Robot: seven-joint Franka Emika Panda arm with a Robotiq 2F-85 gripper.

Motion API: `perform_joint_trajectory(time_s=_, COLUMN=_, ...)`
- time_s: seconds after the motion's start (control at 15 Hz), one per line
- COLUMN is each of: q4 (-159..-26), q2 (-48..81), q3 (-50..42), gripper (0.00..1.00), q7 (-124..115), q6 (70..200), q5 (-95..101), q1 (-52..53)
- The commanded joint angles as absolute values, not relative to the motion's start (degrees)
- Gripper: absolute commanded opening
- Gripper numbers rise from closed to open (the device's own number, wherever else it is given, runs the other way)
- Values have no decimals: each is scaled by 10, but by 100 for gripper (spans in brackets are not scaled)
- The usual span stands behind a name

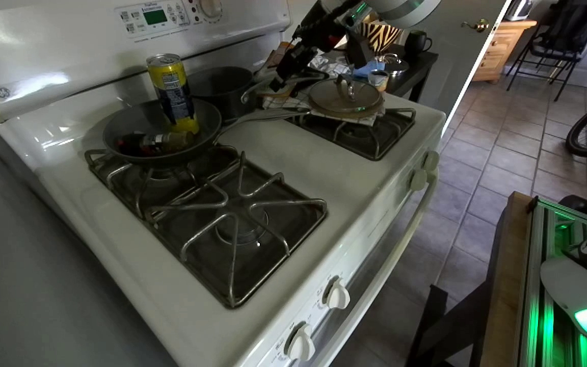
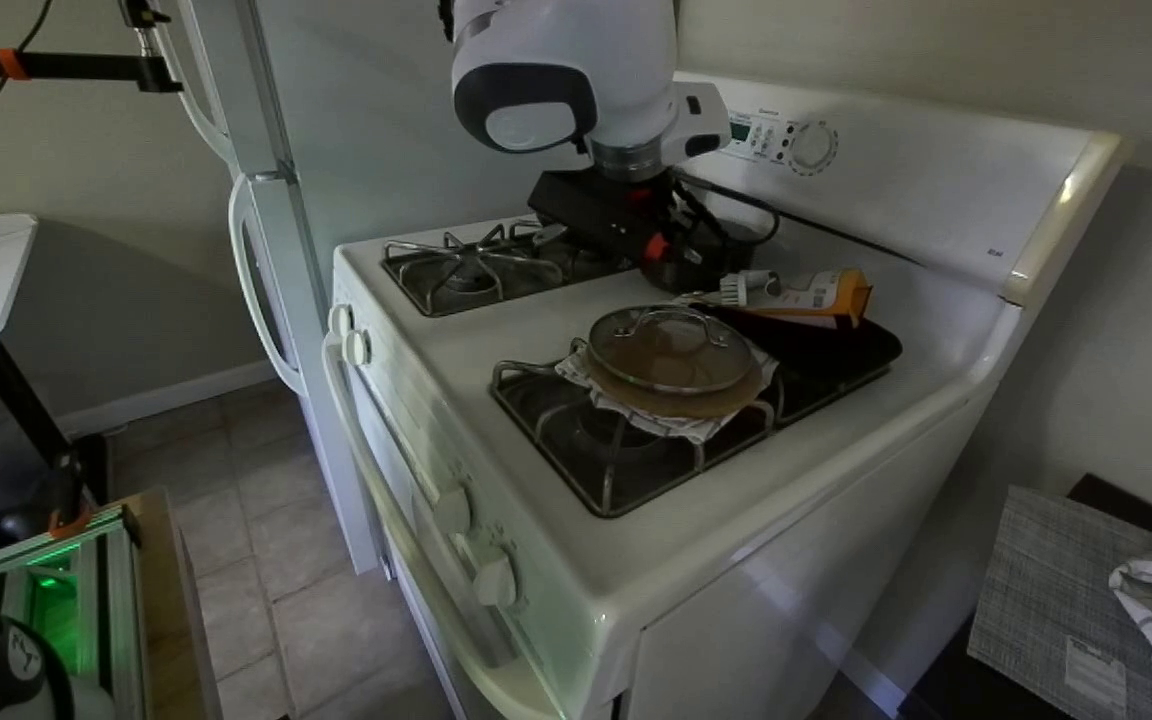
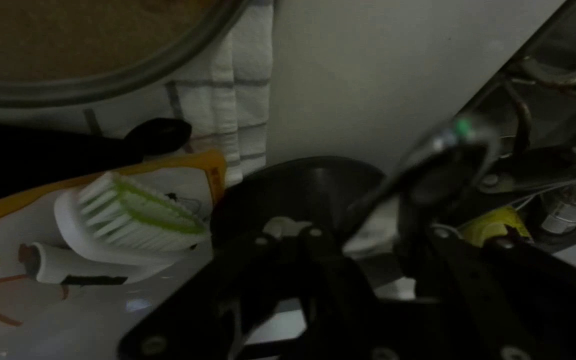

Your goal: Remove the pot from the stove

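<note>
The pot (image 1: 221, 84), deep and dark grey, stands upright at the back of the white stove (image 1: 293, 153), behind the frying pan; its base is hidden. In an exterior view the pot (image 2: 701, 268) is partly covered by my gripper. My gripper (image 1: 319, 72) is open at the pot's long handle, right of the pot. In the wrist view the pot's wall (image 3: 288, 192) shows beyond my fingers (image 3: 365, 225). The handle runs diagonally towards the camera, its looped end blurred. It seems to lie between the spread fingers; contact cannot be told.
The frying pan (image 1: 120, 127) holds a yellow can (image 1: 172, 94) and a small bottle. A glass lid (image 2: 671, 345) lies on a round board and cloth over a burner. A scrub brush (image 3: 138, 220) and white-orange packet (image 2: 816, 300) lie near the pot. The back panel (image 2: 896, 190) rises behind.
</note>
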State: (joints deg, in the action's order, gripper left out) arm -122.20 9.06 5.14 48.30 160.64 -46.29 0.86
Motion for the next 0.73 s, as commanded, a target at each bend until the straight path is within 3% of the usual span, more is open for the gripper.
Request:
perform_joint_trajectory(time_s=0.0, q4=-1205, q2=76, q3=47, gripper=65, q7=450, q6=1549, q5=-447, q1=8)
perform_joint_trajectory(time_s=0.33, q4=-1224, q2=7, q3=37, gripper=99, q7=403, q6=1445, q5=-430, q1=-5)
perform_joint_trajectory(time_s=0.6, q4=-1282, q2=-88, q3=17, gripper=100, q7=443, q6=1424, q5=-380, q1=-1)
perform_joint_trajectory(time_s=0.67, q4=-1231, q2=-27, q3=15, gripper=100, q7=419, q6=1434, q5=-400, q1=7)
